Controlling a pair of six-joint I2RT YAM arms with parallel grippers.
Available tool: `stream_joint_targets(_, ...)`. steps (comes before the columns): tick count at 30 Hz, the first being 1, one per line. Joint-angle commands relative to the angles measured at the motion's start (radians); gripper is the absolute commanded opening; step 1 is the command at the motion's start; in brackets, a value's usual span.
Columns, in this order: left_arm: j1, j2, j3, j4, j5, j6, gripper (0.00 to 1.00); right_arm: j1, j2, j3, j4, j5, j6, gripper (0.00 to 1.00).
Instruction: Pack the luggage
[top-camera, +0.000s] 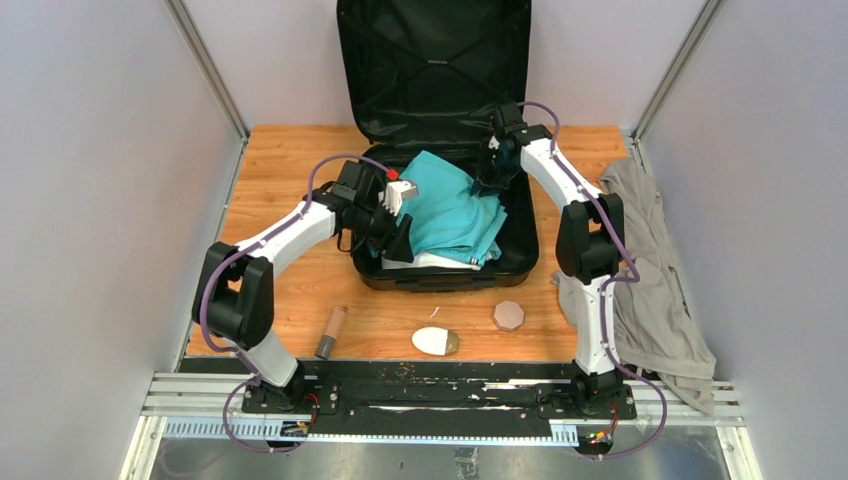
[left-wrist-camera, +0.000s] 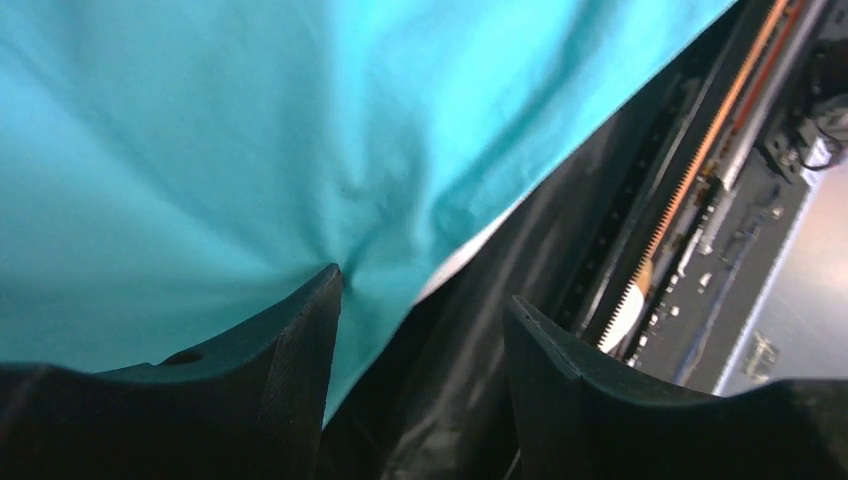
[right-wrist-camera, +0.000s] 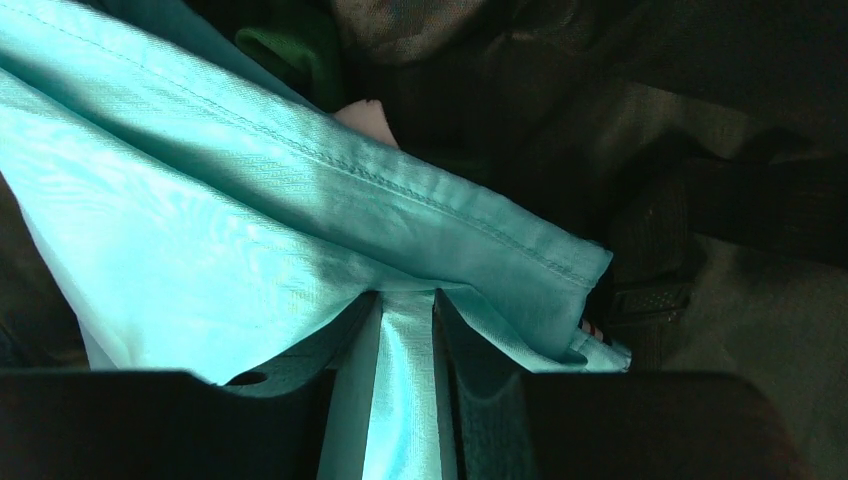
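Note:
The luggage (top-camera: 452, 279) lies open at the back middle of the table, its lid (top-camera: 432, 60) standing against the wall. A teal cloth (top-camera: 450, 205) is heaped in its base. My left gripper (top-camera: 397, 236) is at the cloth's near left edge. In the left wrist view its jaws (left-wrist-camera: 423, 285) stand apart, one fingertip (left-wrist-camera: 315, 300) pressing into the teal cloth (left-wrist-camera: 250, 150), with black lining (left-wrist-camera: 470, 380) in the gap. My right gripper (top-camera: 490, 180) is at the cloth's far right corner. In the right wrist view it (right-wrist-camera: 406, 295) is shut on a fold of the teal cloth (right-wrist-camera: 200, 230).
A grey garment (top-camera: 650, 260) lies crumpled along the table's right side by the right arm. In front of the luggage sit a brown cylinder (top-camera: 331, 332), a white oval object (top-camera: 435, 341) and a tan octagonal piece (top-camera: 509, 316). Something white (top-camera: 430, 262) shows under the teal cloth.

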Motion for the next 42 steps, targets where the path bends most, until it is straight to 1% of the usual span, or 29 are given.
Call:
stream_joint_targets(1,-0.011,-0.017,-0.009,-0.077,0.104,-0.031,0.61,0.042,0.069,0.008,-0.008,-0.037,-0.026,0.29)
stream_joint_targets(3,-0.01,-0.025,0.027,-0.117,0.125,-0.035,0.65,0.066,0.09,0.017,-0.011,-0.033,-0.05,0.29)
stream_joint_targets(4,-0.007,-0.035,0.057,-0.143,0.127,-0.034,0.69,0.078,0.097,0.032,-0.017,-0.028,-0.06,0.29)
stream_joint_targets(5,0.0,-0.047,0.095,-0.174,0.123,-0.032,0.74,0.086,0.105,0.06,-0.032,-0.019,-0.072,0.3)
stream_joint_targets(7,0.037,-0.085,0.189,-0.228,0.098,-0.037,0.89,0.09,0.096,0.171,-0.09,0.017,-0.084,0.31)
stream_joint_targets(8,0.081,-0.104,0.243,-0.249,0.076,-0.043,0.97,0.091,0.067,0.199,-0.099,0.034,-0.085,0.34)
stream_joint_targets(9,0.118,-0.124,0.292,-0.267,0.059,-0.046,1.0,0.096,0.031,0.218,-0.099,0.059,-0.086,0.4)
stream_joint_targets(11,0.212,-0.155,0.375,-0.292,0.042,-0.051,1.0,0.129,-0.075,0.216,-0.078,0.133,-0.096,0.56)
stream_joint_targets(13,0.319,-0.176,0.432,-0.303,0.021,-0.066,1.0,0.193,-0.186,0.164,-0.045,0.232,-0.114,0.69)
stream_joint_targets(14,0.367,-0.182,0.446,-0.309,0.009,-0.066,1.0,0.239,-0.236,0.126,-0.027,0.292,-0.124,0.73)
stream_joint_targets(16,0.476,-0.187,0.454,-0.322,0.012,-0.058,1.0,0.354,-0.327,0.032,0.022,0.365,-0.139,0.8)
stream_joint_targets(18,0.56,-0.184,0.443,-0.339,0.014,-0.045,1.0,0.453,-0.387,-0.069,0.056,0.388,-0.114,0.85)
stream_joint_targets(20,0.617,-0.176,0.438,-0.37,-0.005,-0.012,1.0,0.564,-0.407,-0.135,0.07,0.379,-0.061,0.88)
stream_joint_targets(23,0.682,-0.179,0.399,-0.378,-0.008,0.025,1.0,0.72,-0.352,-0.143,0.064,0.386,0.012,0.92)
stream_joint_targets(24,0.704,-0.18,0.385,-0.378,-0.006,0.034,1.0,0.755,-0.304,-0.123,0.057,0.352,0.036,0.93)
stream_joint_targets(26,0.731,-0.186,0.361,-0.382,-0.001,0.05,1.0,0.802,-0.212,-0.056,0.019,0.303,0.076,0.95)
stream_joint_targets(28,0.751,-0.196,0.34,-0.388,-0.003,0.068,1.0,0.839,-0.126,0.02,-0.024,0.291,0.089,0.97)
stream_joint_targets(30,0.762,-0.216,0.321,-0.391,-0.016,0.093,1.0,0.863,-0.055,0.082,-0.056,0.279,0.102,0.97)
stream_joint_targets(31,0.764,-0.227,0.315,-0.391,-0.027,0.105,1.0,0.871,-0.028,0.102,-0.06,0.244,0.111,0.97)
stream_joint_targets(33,0.768,-0.247,0.305,-0.392,-0.045,0.123,1.0,0.882,0.014,0.129,-0.061,0.231,0.131,0.98)
stream_joint_targets(42,0.78,-0.283,0.306,-0.426,-0.086,0.171,1.0,0.901,0.146,0.212,-0.064,0.183,0.201,0.99)
